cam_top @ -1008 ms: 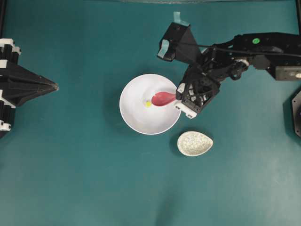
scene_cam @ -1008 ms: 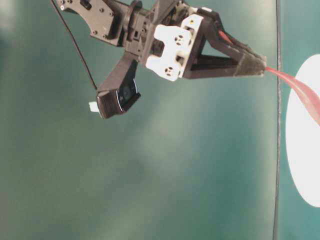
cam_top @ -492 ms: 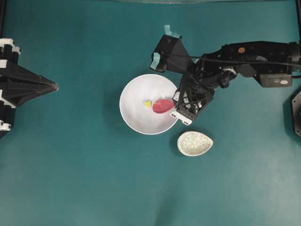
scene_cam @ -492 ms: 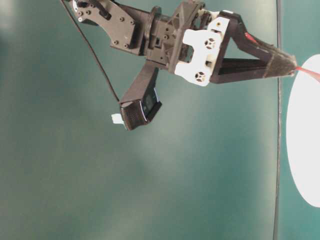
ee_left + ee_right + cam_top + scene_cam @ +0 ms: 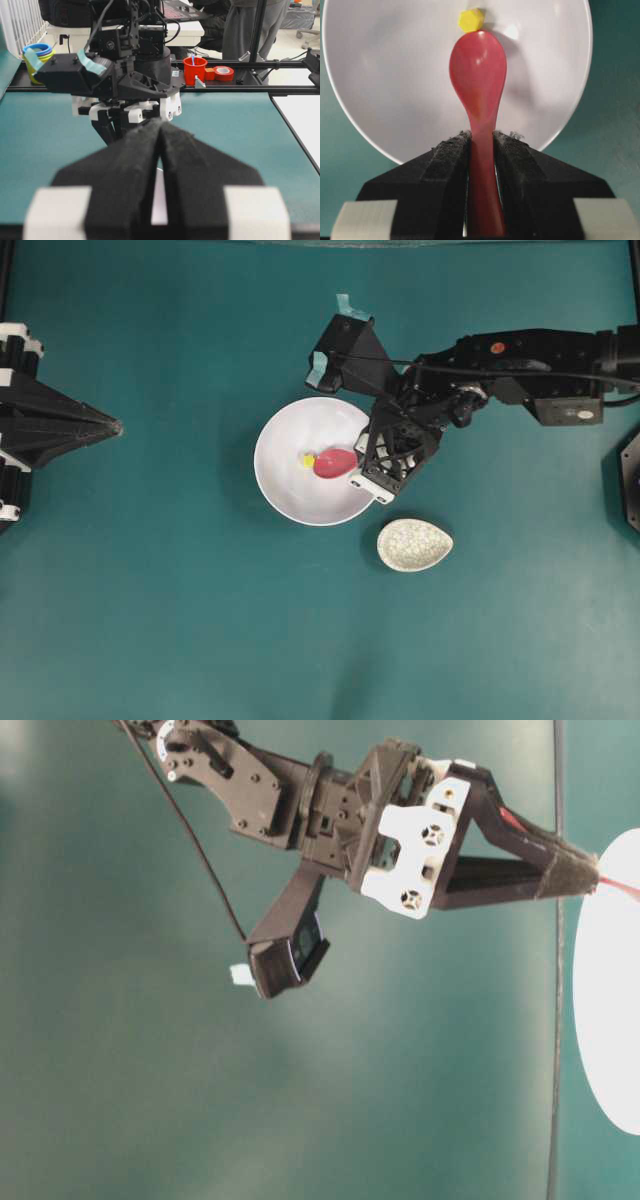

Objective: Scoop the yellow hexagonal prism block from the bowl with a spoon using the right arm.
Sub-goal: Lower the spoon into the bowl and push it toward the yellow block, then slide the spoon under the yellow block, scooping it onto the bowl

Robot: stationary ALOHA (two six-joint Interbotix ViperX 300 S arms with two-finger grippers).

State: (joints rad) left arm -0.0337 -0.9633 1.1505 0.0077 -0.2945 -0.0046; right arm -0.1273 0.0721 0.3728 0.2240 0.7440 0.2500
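The white bowl (image 5: 290,495) sits mid-table and fills the right wrist view (image 5: 395,75). The tiny yellow hexagonal block (image 5: 308,461) lies inside it, touching the tip of the pink-red spoon's scoop (image 5: 335,462); the right wrist view shows block (image 5: 471,20) and spoon (image 5: 478,70) the same way. My right gripper (image 5: 362,465), with teal tape, is shut on the spoon's handle (image 5: 481,160) at the bowl's right rim. In the table-level view it (image 5: 590,880) holds the handle beside the bowl (image 5: 610,1020). My left gripper (image 5: 118,425) is shut and empty at the far left, also in its wrist view (image 5: 161,127).
A small speckled beige teardrop dish (image 5: 414,544) lies just below and right of the bowl, close under the right wrist. The right arm (image 5: 530,360) stretches in from the right edge. A black mount (image 5: 632,480) sits at the right edge.
My right gripper has moved left over the bowl's rim, carrying the spoon's scoop leftward across the bowl. The scoop tip now touches the yellow block, which has shifted slightly left. The left arm is still.
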